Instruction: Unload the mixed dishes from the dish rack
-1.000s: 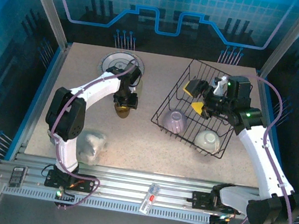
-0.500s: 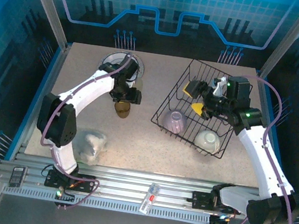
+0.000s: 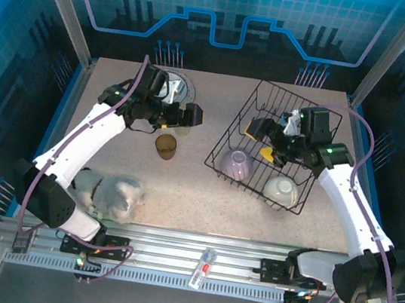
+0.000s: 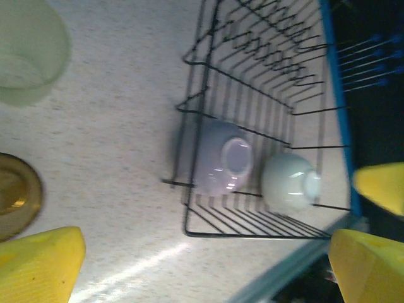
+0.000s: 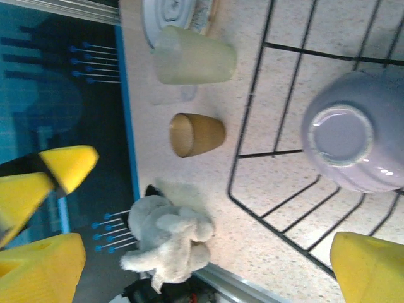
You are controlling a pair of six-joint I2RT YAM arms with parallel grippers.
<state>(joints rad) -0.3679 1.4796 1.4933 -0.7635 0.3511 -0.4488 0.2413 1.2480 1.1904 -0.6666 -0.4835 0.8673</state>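
Observation:
The black wire dish rack (image 3: 299, 120) sits on the right half of the table. It holds an upturned lilac bowl (image 3: 237, 163) and an upturned white bowl (image 3: 281, 188). My right gripper (image 3: 262, 137) hovers open over the rack's left part, nothing between its yellow fingers (image 5: 369, 268). A small brown cup (image 3: 165, 146) stands upright on the table left of the rack. My left gripper (image 3: 189, 115) hangs open just behind it, apart from it. A pale translucent cup (image 5: 192, 57) stands by a white plate (image 3: 163, 85). The left wrist view shows both bowls (image 4: 224, 165) (image 4: 290, 183) in the rack (image 4: 252, 233).
A whitish plush lump (image 3: 121, 194) lies near the table's front left, beside the left arm's lower link. Open tabletop (image 3: 181, 194) lies between the brown cup and the front edge. The rack's raised wire sides are below the right gripper.
My left gripper opened and let go of the brown cup, which now stands alone on the table. The left arm swung back and left. The right gripper shifted slightly.

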